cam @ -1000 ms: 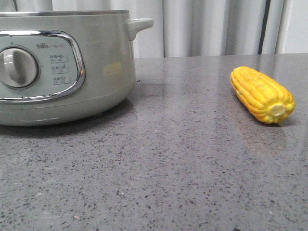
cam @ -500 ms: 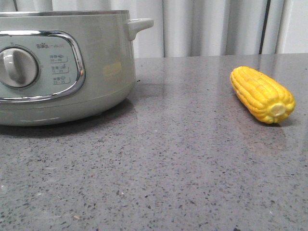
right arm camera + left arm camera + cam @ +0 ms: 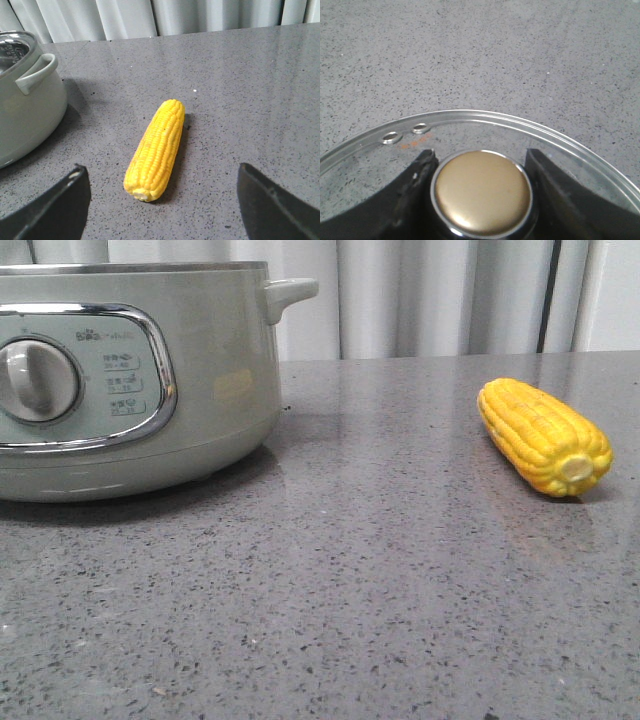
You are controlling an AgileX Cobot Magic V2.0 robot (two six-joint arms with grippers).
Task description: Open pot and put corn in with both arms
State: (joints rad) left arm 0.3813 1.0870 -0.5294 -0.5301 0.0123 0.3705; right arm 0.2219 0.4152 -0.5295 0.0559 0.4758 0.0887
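The pale grey-green pot (image 3: pixel 210 390) stands at the left of the table, its steel rim bare with no lid on it; it also shows in the right wrist view (image 3: pixel 25 115). The yellow corn (image 3: pixel 545 435) lies on the table at the right. My left gripper (image 3: pixel 480 156) is shut on the gold knob (image 3: pixel 482 192) of the glass lid (image 3: pixel 470 117), with grey tabletop showing through the glass. My right gripper (image 3: pixel 162 170) is open just short of the corn (image 3: pixel 156 147), its stub end facing the gap between the fingers. Neither gripper shows in the front view.
The grey speckled countertop (image 3: pixel 350 590) runs between the pot and the corn. Pale curtains (image 3: pixel 430 295) hang behind the table's far edge. The pot's side handle (image 3: pixel 290 290) sticks out toward the corn.
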